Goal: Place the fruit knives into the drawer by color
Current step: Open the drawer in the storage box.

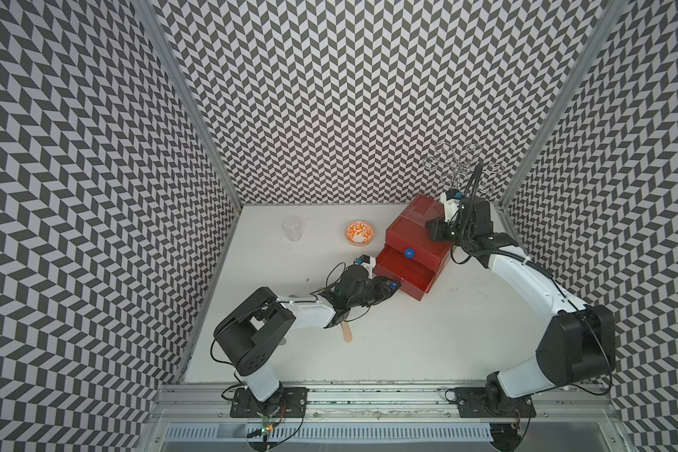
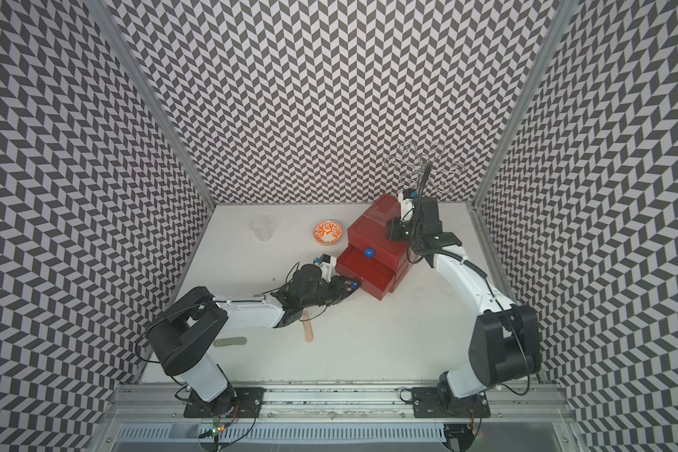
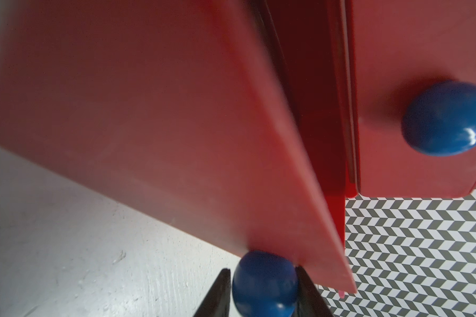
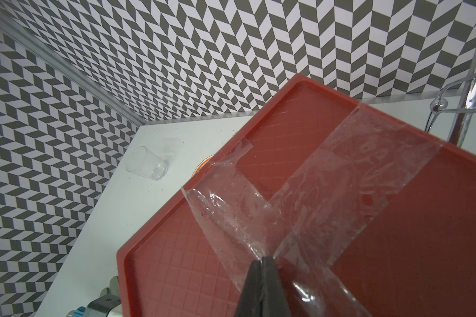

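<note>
Two fruit knives are seen lying flat on the white table [image 1: 427, 344]. The peach knife [image 1: 347, 331], a smooth thin oblong with rounded ends, is set with its long axis running from the back wall toward the near rail, its far end tucked under the left arm's wrist. The grey-green knife [image 2: 230, 342], of like shape, is laid crosswise, with one end hidden behind that arm's elbow. Both are found well apart from the red chest [image 1: 417, 225], a glossy plastic cube at the back right whose grid-embossed top is crossed by wrinkled clear tape [image 4: 327, 175]. One drawer [image 1: 402, 272] is drawn out toward the left arm, beneath a shut one marked by a round blue knob [image 1: 408, 253]. A second blue knob [image 3: 264, 284], on the drawn drawer, is flanked by the fingers [image 3: 217, 293] of the left gripper [image 3: 261, 270], which are parted to its width. Whether it is pinched cannot be told. The right gripper [image 4: 262, 262] is closed on nothing, its tips pressed to the taped top. An orange-patterned bowl [image 1: 360, 233] and a clear glass [image 1: 292, 228] are placed further left.
</note>
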Action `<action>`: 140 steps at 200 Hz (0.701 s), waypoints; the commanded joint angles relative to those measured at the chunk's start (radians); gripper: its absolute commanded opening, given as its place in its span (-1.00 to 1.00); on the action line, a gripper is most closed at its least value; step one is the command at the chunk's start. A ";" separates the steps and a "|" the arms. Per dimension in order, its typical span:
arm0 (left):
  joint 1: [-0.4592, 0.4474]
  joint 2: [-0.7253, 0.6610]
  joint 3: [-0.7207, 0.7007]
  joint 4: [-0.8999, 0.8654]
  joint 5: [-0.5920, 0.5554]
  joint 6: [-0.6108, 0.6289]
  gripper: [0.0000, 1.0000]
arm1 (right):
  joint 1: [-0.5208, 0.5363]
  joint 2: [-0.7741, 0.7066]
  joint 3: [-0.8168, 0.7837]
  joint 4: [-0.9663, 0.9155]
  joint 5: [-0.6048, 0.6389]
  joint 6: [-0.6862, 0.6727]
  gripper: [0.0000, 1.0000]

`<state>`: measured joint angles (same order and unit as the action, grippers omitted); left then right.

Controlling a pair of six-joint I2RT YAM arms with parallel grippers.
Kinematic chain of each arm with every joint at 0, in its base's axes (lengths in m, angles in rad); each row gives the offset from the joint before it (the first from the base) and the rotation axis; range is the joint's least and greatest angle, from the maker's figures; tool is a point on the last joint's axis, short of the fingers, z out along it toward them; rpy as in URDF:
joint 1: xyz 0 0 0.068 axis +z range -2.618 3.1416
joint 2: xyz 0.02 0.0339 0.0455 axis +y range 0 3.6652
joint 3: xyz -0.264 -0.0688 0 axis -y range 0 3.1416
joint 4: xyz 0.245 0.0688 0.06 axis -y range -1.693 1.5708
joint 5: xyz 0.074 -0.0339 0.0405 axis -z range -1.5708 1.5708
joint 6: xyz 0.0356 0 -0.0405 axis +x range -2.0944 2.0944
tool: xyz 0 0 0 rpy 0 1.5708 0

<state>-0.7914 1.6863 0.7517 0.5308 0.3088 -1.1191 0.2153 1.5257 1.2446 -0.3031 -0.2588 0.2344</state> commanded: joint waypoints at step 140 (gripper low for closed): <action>-0.011 -0.223 0.045 -0.606 -0.122 0.119 -0.21 | -0.001 0.059 -0.068 -0.229 0.026 -0.004 -0.99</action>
<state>-0.7990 1.5410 0.7696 0.0925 0.2481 -1.0359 0.2153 1.5257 1.2434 -0.3016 -0.2600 0.2321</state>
